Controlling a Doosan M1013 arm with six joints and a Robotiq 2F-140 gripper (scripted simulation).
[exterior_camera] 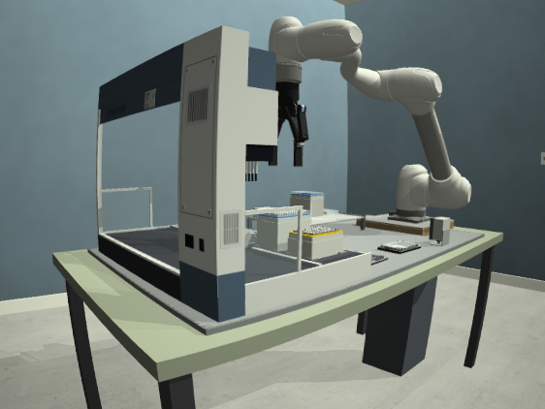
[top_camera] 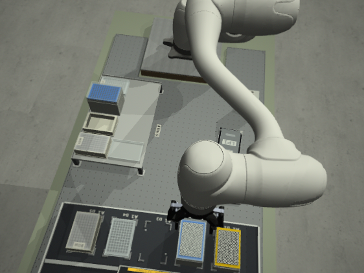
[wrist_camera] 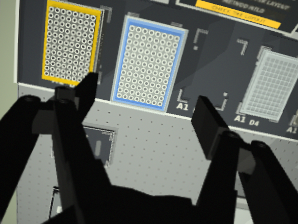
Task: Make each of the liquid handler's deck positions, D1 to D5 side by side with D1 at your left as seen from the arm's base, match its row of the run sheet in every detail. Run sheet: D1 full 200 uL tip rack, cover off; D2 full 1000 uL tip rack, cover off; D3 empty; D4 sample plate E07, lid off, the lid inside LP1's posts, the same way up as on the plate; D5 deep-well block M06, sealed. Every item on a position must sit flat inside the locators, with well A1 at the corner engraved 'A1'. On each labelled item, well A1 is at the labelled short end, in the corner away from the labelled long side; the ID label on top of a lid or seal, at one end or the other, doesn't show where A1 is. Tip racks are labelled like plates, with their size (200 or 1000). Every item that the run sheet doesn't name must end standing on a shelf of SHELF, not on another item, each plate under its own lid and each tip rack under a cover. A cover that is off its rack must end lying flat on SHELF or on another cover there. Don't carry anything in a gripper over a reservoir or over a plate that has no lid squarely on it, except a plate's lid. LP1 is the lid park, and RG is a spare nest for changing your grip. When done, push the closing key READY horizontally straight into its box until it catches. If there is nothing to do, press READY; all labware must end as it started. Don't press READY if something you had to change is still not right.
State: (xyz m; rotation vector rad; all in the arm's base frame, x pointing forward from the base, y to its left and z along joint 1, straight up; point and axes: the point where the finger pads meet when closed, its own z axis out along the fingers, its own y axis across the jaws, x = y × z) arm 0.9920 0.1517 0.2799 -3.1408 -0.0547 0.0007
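Note:
My gripper [top_camera: 195,217] is open and empty. It hangs high over the deck's near edge, by D2, and also shows in the side view [exterior_camera: 296,145] and in the wrist view [wrist_camera: 147,97]. A yellow-rimmed tip rack [top_camera: 228,247] sits uncovered on D1 and a blue-rimmed tip rack [top_camera: 192,239] sits uncovered on D2. Both are full, as the wrist view shows for the yellow-rimmed rack [wrist_camera: 71,42] and the blue-rimmed rack [wrist_camera: 150,62]. D3 [top_camera: 155,239] is empty. A clear plate [top_camera: 120,237] without a lid is on D4. A sealed deep-well block [top_camera: 83,232] is on D5. A lid lies in LP1 [top_camera: 230,140].
SHELF [top_camera: 129,126] holds a blue-topped covered rack [top_camera: 105,97], an open beige reservoir [top_camera: 100,123], a lidded plate [top_camera: 91,144] and flat clear covers [top_camera: 126,150]. The RG nest [wrist_camera: 97,145] lies below and a little to the side of my fingers. The liquid handler's tall housing [exterior_camera: 213,170] stands beside the gripper.

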